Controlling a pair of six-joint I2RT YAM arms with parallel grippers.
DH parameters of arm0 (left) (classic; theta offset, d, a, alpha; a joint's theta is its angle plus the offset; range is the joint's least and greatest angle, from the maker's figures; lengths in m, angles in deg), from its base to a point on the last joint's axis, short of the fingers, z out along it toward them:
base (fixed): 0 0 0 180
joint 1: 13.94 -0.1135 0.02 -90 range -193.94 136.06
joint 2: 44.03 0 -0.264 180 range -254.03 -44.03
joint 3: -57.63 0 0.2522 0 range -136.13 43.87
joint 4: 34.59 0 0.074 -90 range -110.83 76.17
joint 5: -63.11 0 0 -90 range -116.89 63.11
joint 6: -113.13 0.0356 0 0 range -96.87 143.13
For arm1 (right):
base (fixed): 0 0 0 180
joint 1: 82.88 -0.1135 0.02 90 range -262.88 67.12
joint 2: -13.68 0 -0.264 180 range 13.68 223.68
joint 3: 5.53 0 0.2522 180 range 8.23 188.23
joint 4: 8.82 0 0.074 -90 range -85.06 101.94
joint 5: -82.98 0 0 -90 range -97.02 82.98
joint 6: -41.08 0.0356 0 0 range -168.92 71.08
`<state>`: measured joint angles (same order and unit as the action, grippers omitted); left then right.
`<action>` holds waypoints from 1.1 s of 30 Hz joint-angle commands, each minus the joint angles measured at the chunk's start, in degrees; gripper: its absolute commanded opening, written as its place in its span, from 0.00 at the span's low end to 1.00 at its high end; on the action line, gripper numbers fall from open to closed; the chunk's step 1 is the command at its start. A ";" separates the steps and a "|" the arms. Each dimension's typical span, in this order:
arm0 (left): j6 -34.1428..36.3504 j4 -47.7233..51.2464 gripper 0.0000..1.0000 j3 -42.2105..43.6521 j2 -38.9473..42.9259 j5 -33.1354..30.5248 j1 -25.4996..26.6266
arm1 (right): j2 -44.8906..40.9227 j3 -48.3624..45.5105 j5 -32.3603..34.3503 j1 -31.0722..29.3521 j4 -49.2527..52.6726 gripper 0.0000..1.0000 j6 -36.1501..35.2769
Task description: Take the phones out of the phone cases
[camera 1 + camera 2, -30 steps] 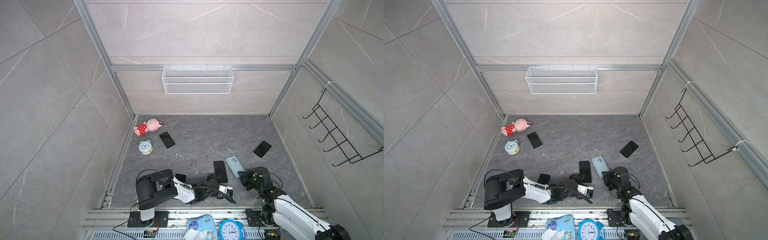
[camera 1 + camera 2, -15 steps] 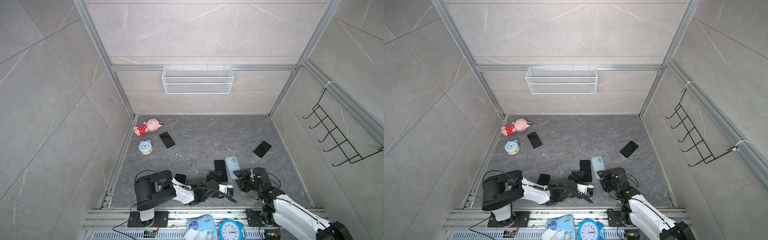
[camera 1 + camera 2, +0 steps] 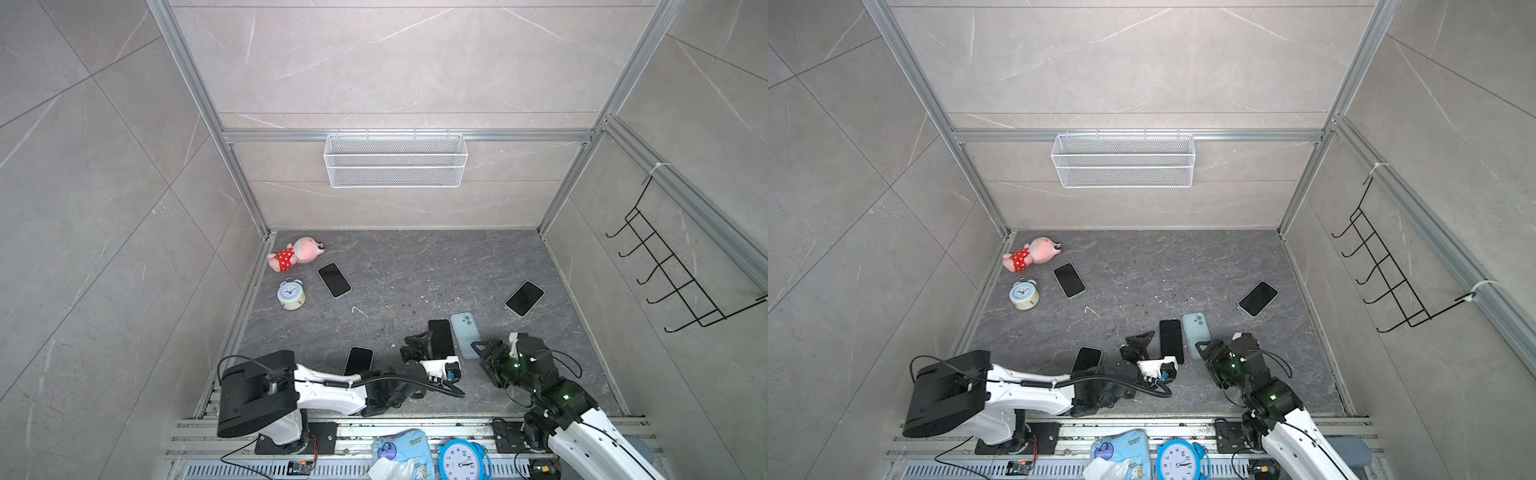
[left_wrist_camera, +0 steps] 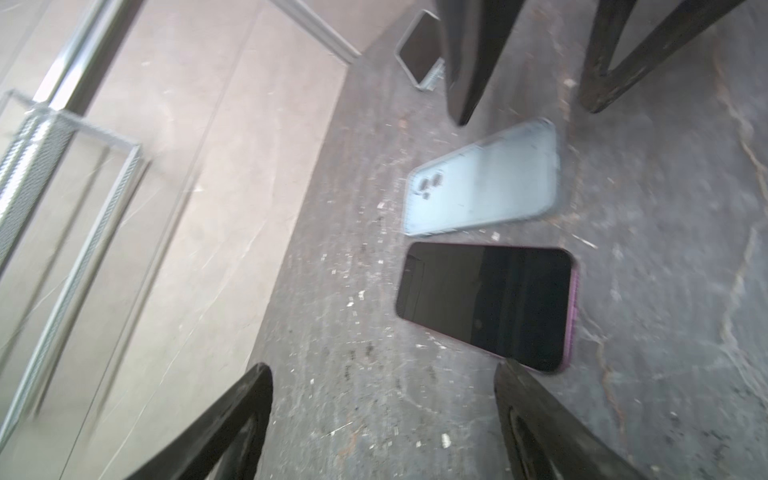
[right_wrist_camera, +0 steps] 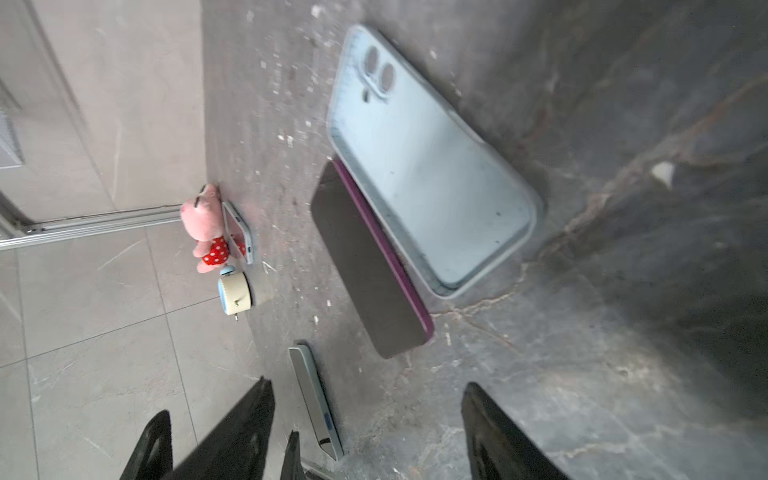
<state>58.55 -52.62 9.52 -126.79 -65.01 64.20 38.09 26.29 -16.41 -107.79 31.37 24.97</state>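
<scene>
Two items lie separate on the grey floor (image 3: 415, 266): the phone (image 4: 486, 303), dark screen up with a purple edge, flat alongside the empty pale-blue phone case (image 4: 486, 183), long sides close, contact uncertain. Left gripper (image 4: 382, 365) and right gripper (image 5: 368, 384) each stand with jaws apart, holding nothing, raised beside the pair. Judgement: extraction step appears complete; next move calls only for raising both arms clear without nudging phone or case back together.

You see the phone (image 4: 486, 305) with a glossy black glass face, the phone case (image 4: 486, 183) in matt pale-blue plastic (smooth inside), and the counter (image 4: 665, 249) in dull, veined stone.
</scene>
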 commanded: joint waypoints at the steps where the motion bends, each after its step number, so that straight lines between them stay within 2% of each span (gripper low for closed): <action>1: -15.41 12.00 0.87 -4.82 7.34 -5.62 0.17 | 0.16 4.84 4.70 -0.32 10.38 0.73 -9.67; 3: -23.31 20.21 0.89 -7.39 11.28 -5.90 0.21 | 3.73 7.12 4.56 -0.32 10.13 0.73 -14.32; 7: -37.19 34.26 0.90 -11.15 17.90 -5.64 0.08 | 17.22 13.71 6.02 -0.49 11.06 0.70 -23.88; 12: -55.37 51.97 0.91 -14.53 22.53 -7.30 -0.06 | 32.46 19.82 8.86 -2.26 8.36 0.61 -30.53; 15: -65.47 61.15 0.90 -14.49 24.80 -8.71 -0.18 | 40.56 22.72 11.29 -3.48 6.53 0.44 -33.22; 18: -72.60 66.66 0.90 -13.46 26.69 -9.36 -0.18 | 47.80 24.71 13.19 -4.12 5.43 0.29 -34.49; 20: -76.03 70.05 0.90 -13.44 27.59 -10.30 -0.18 | 51.49 24.83 13.75 -4.20 4.16 0.23 -34.63; 23: -79.01 72.57 0.90 -13.24 28.96 -11.17 -0.17 | 55.10 24.31 14.72 -4.49 1.97 0.22 -34.44; 33: -78.24 72.06 0.88 -13.38 29.23 -11.61 -0.19 | 59.94 22.34 13.87 -7.92 -1.87 0.19 -32.31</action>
<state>-18.32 18.24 -3.40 -97.83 -74.74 64.18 97.12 49.77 -3.16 -114.26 30.76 -8.16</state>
